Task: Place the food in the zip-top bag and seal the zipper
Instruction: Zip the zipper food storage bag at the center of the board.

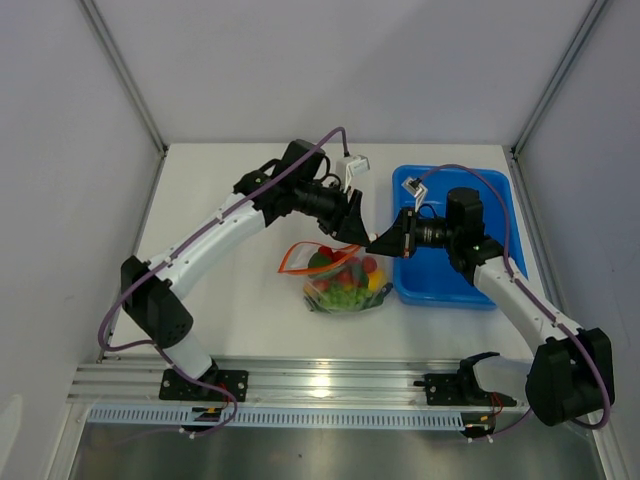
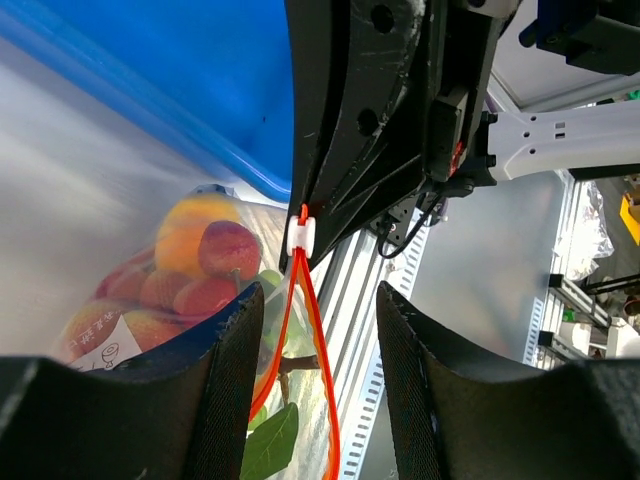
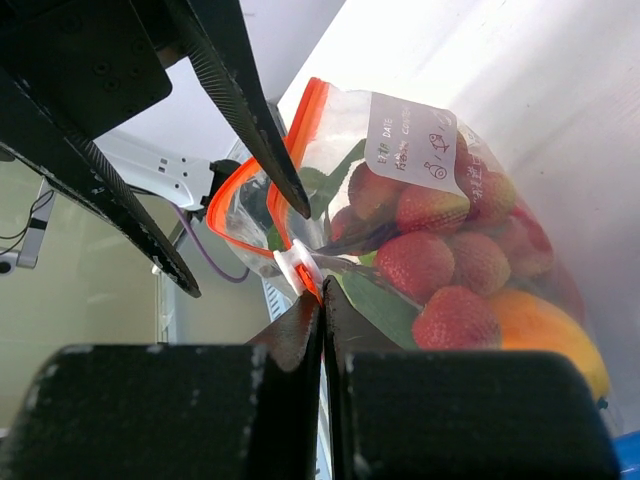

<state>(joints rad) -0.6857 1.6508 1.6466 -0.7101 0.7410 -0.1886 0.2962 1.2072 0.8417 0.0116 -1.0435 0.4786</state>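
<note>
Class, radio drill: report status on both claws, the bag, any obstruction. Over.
Left claw open, astride zipper. Right claw shut on zipper's end. Food inside zip-top bag, mouth unsealed. No obstruction seen.

White-black arms [image 1: 215,238], seemingly purple cables [image 1: 330,135]

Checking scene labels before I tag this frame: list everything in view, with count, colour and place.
zip-top bag: one, clear with a white label, lying mid-table, left of the tub
food: several pieces, exact count unclear, red, green and yellow-orange, all inside the bag
zipper: one, orange-red, along the bag mouth, partly gaping
slider: one, white, on the zipper
tub: one, blue, right side of the table
table: one, white, under everything
rail: one, aluminium, near edge
left pincer: black, open, fingers either side of the zipper
right pincer: black, shut on the zipper at the slider
</note>
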